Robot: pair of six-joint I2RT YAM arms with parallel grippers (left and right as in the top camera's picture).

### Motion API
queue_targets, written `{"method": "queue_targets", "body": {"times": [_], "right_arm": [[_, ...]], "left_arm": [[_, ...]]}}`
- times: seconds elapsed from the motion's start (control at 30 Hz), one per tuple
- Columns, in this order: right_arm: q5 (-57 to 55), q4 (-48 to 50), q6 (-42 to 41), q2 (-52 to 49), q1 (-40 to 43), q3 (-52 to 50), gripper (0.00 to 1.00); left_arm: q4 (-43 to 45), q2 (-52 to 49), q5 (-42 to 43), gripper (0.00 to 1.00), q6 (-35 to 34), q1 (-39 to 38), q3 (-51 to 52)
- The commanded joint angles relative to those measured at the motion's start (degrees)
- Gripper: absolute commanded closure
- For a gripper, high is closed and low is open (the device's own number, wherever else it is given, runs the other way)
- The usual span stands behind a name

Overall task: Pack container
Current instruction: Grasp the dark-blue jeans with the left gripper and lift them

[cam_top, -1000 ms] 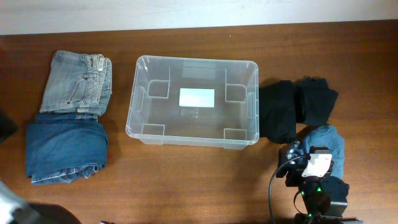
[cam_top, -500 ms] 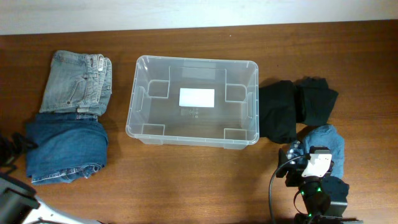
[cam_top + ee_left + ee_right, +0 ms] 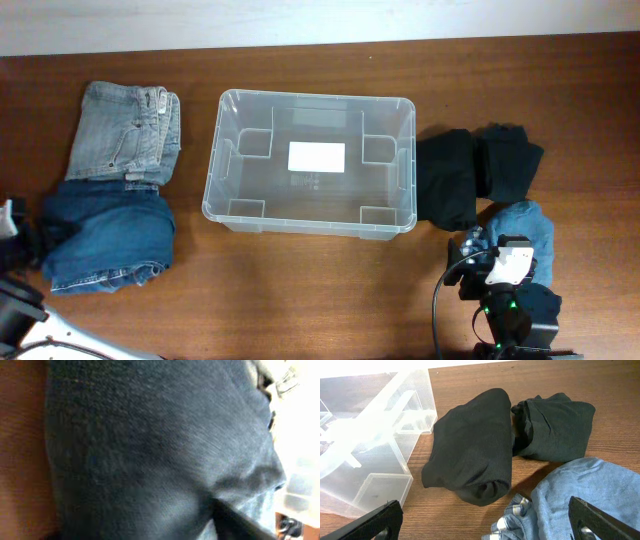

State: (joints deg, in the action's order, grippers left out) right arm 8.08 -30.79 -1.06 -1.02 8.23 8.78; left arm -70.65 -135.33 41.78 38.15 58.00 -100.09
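Overhead: container (image 3: 214,176) at the middle of the table (image 3: 300,300). Light jeans (image 3: 122,135) and dark jeans (image 3: 105,240) lie on its left side, black garments (image 3: 450,180) and a blue garment (image 3: 532,225) on its right. The left gripper (image 3: 18,240) is at the dark jeans' outer edge.

Left wrist: blurred dark denim fills the frame, so the finger spread cannot be told.

Right wrist: the right gripper (image 3: 485,525) has its fingers wide apart, holding nothing, above the blue garment. The container is at frame left.
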Motion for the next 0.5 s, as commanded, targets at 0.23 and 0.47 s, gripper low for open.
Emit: {"method": "queue_targets", "body": {"times": [0.23, 0.47], "right_arm": [[0.35, -0.02, 0.22, 0.28, 0.37, -0.37, 0.02], [0.35, -0.02, 0.22, 0.28, 0.37, -0.37, 0.02]], "left_arm": [[-12.57, -4.68, 8.66, 1.00, 1.86, -2.58, -4.85], [-26.05, 4.98, 19.23, 1.00, -3.37, -3.15, -21.75]]}}
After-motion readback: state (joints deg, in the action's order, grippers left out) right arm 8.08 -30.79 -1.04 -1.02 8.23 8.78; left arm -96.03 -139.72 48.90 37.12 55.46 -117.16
